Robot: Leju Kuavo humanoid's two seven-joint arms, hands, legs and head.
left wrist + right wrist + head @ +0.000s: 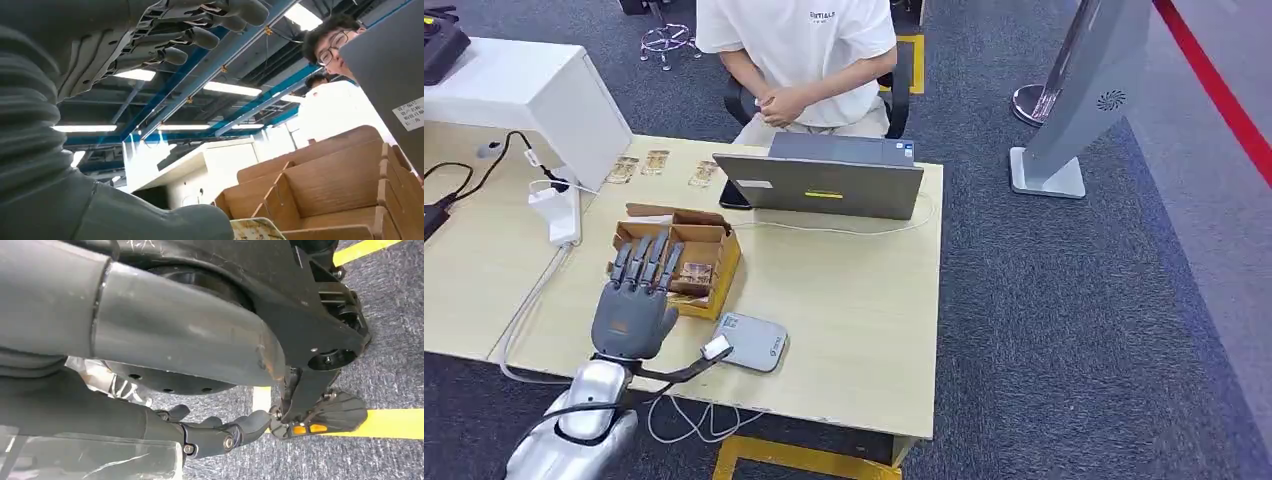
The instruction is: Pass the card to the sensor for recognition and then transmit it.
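Observation:
My left hand (634, 305) hovers over the front of a small cardboard box (720, 244), fingers stretched out and apart, holding nothing. Patterned cards (696, 272) lie inside the box, just past the fingertips. In the left wrist view the fingers (200, 27) and thumb (150, 220) stand wide apart, with the box (325, 190) and the edge of one card (255, 230) beyond them. The grey card sensor (754, 341) lies flat near the table's front edge, right of my wrist. My right hand (215, 432) hangs above the carpet, fingers loose and empty.
A grey laptop (829, 182) stands behind the box, and a person in a white shirt (799, 50) sits beyond it. Three more cards (656, 162) lie on the table near a white power strip (559, 212). Cables trail over the front edge by the sensor.

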